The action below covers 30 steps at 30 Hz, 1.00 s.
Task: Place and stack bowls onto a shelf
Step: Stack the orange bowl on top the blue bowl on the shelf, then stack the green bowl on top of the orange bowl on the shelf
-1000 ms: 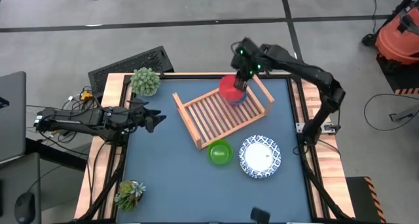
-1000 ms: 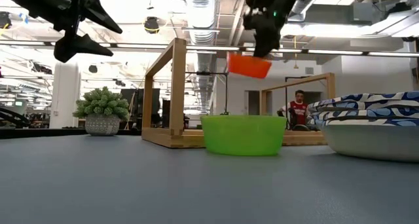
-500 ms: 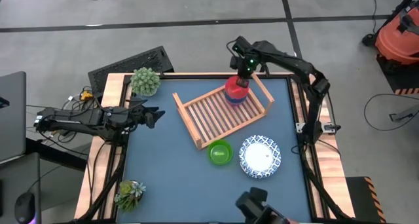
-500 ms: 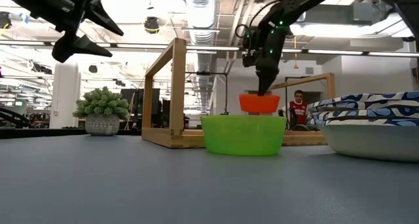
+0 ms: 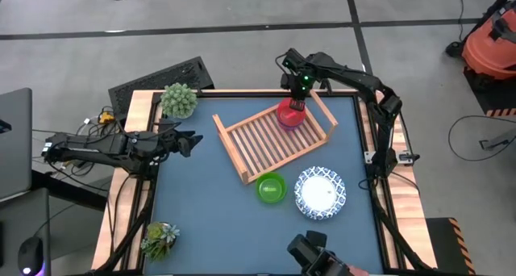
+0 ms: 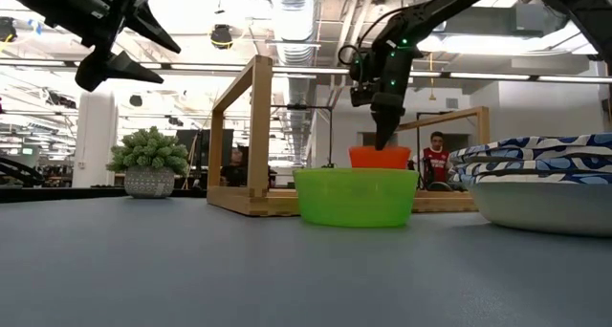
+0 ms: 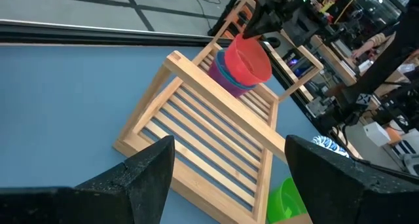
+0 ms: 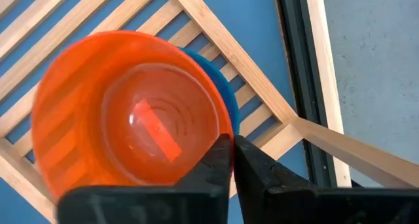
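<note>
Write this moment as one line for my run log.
right tool: at red bowl rim | red bowl: on shelf, stacked on blue bowl | left tool: open, left edge

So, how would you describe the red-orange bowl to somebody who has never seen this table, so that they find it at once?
Start from the wooden slatted shelf in the middle of the table. At its far right end, under the right hand, sits the red-orange bowl, nested on top of a blue bowl. It is the only red one: the green bowl and the blue-patterned white bowls stand on the table, off the shelf.

Potted plants (image 5: 179, 100) (image 5: 160, 237) – keyboard (image 5: 160, 79) – orange vacuum (image 5: 488, 43).
</note>
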Each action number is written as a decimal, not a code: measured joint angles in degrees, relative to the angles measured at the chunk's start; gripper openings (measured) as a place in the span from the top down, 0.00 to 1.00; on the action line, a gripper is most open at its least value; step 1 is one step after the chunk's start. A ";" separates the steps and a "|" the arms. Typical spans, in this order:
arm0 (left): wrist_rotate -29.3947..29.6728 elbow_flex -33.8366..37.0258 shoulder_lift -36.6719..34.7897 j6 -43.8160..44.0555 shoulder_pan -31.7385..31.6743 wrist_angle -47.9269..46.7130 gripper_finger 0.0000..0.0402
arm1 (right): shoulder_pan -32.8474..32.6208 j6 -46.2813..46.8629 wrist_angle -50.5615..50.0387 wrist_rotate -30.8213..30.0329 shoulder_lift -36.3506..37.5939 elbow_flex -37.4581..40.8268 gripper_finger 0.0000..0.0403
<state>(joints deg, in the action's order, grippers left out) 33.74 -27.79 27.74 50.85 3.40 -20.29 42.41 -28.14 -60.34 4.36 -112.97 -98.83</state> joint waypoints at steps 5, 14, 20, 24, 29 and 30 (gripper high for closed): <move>-0.04 0.00 -0.02 -0.13 0.00 0.00 0.32 | -0.04 -0.29 -0.79 0.08 -0.02 0.04 0.78; -0.07 0.00 -0.02 -0.17 0.00 0.00 0.32 | -1.04 1.26 -4.35 2.54 -0.58 -3.47 0.71; -0.39 0.00 0.00 -0.21 0.00 0.00 0.32 | -6.60 9.66 -12.35 15.84 -0.22 -9.28 0.71; -0.89 0.00 -0.02 -0.85 0.00 0.02 0.32 | -14.57 13.28 -13.82 15.18 -0.39 -9.22 0.71; -4.99 0.00 0.00 -0.87 0.00 0.04 0.32 | -25.53 16.11 -12.26 11.62 -0.64 -8.76 0.71; -5.94 0.00 -0.02 -0.86 0.00 0.04 0.32 | -27.44 17.08 -12.06 9.93 -0.68 -8.72 0.71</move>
<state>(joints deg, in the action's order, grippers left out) 27.79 -27.79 27.73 49.99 3.40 -20.25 14.98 -11.06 -72.39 14.29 -113.65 -107.55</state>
